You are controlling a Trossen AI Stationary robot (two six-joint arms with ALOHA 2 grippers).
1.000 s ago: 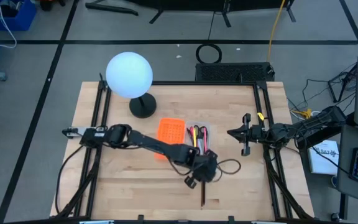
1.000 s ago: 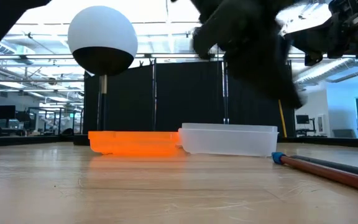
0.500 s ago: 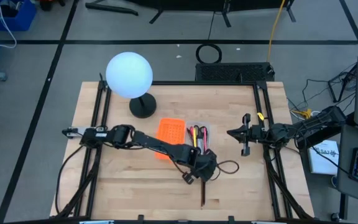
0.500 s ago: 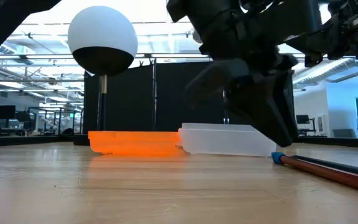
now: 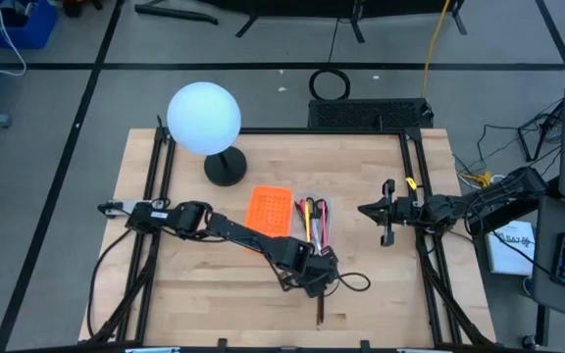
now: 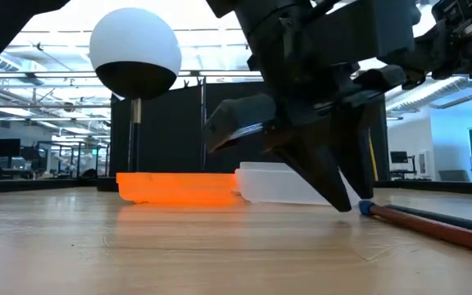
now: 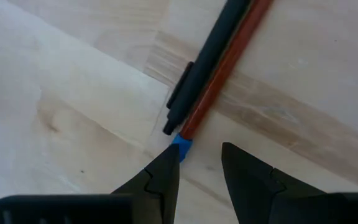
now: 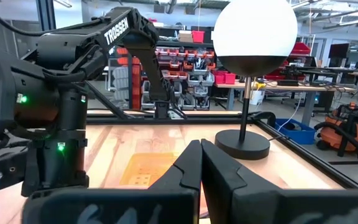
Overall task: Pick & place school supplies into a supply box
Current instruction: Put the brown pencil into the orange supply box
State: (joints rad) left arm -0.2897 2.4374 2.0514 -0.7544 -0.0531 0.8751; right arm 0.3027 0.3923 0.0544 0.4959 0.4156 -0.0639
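A red-brown pencil point(image 7: 229, 68) with a blue end point(image 7: 181, 147) and a black pen point(image 7: 207, 62) lie side by side flat on the wood, near the table's near edge point(image 5: 320, 306). My left gripper point(image 7: 199, 152) is open and points down right at their ends, low over the table point(image 6: 342, 201). The supply box point(image 5: 328, 204), clear plastic, holds pink-red, yellow and black pens. My right gripper point(image 5: 388, 211) is shut and waits above the table's right side. My left gripper has one fingertip point(image 7: 169, 158) right beside the pencil's blue end, coming from above. Whether it touches the pencil I cannot tell. The other finger stands clear on bare wood.
An orange perforated tray point(image 5: 268, 208) sits against the supply box's left side. A white globe lamp point(image 5: 204, 118) stands on a black base toward the far left. A black cable point(image 5: 356, 284) loops beside my left gripper. Bare wood lies left of the pens.
My left gripper has come down a little and turned slightly over the ends of the pencil and pen on the table. The pencil and pen have stayed where they were.
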